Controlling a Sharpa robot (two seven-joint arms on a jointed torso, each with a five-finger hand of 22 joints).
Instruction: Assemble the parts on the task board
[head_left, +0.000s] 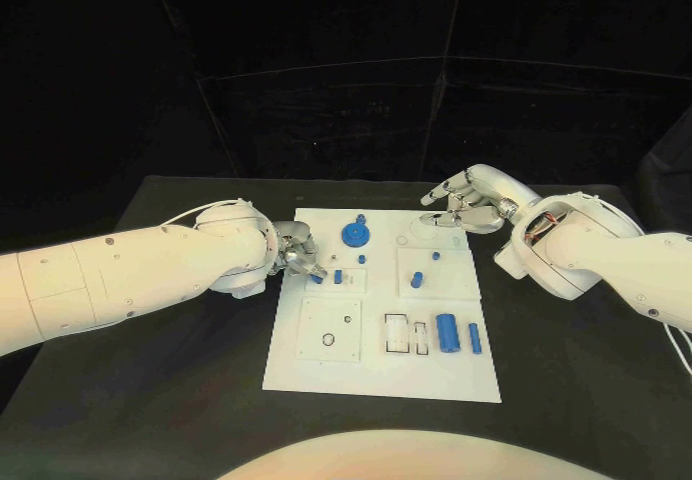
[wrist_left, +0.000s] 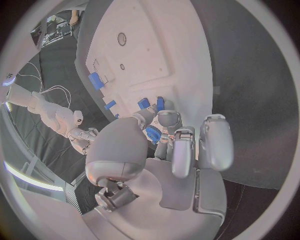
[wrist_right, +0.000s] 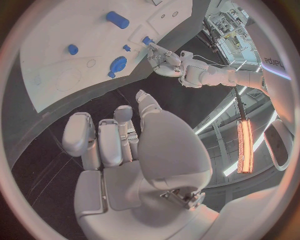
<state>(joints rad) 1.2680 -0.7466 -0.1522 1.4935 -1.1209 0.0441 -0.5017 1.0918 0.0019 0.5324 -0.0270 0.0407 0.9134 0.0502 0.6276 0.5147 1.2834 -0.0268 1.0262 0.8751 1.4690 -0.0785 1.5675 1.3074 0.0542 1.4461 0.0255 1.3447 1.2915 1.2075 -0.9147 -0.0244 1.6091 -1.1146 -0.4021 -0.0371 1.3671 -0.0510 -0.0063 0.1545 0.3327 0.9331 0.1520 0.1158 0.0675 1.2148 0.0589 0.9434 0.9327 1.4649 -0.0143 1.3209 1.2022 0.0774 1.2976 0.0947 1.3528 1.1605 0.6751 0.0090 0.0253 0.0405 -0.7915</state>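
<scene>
1. The white task board (head_left: 378, 375) lies flat in the middle of the black counter (head_left: 577, 400), its long side running away from the robot; bare counter shows on every side of it.
2. On the board's far half stand a blue round knob part (head_left: 356, 236), a small blue peg (head_left: 436, 255) and a blue upright piece (head_left: 417, 280). On the near half, a blue cylinder (head_left: 449, 332) and a slimmer blue bar (head_left: 475, 338) lie side by side close to the right edge, next to rectangular recesses (head_left: 405, 335).
3. The near left quarter holds a square outlined panel (head_left: 332, 332) with a small dark ring on it.
4. The left robot hand (head_left: 296, 252) sits over the board's left edge at the far half, fingers curled in round a small blue part (wrist_left: 153, 134); the left wrist view shows that part pinched between the fingertips, low over the board.
5. Two more small blue pieces (head_left: 336, 277) lie just beside those fingers on the board.
6. The right robot hand (head_left: 464, 200) hovers above the board's far right corner, its fingers loosely bent and apart, holding nothing.
7. Both white arms reach in from the sides, leaving the near half of the board uncovered.
</scene>
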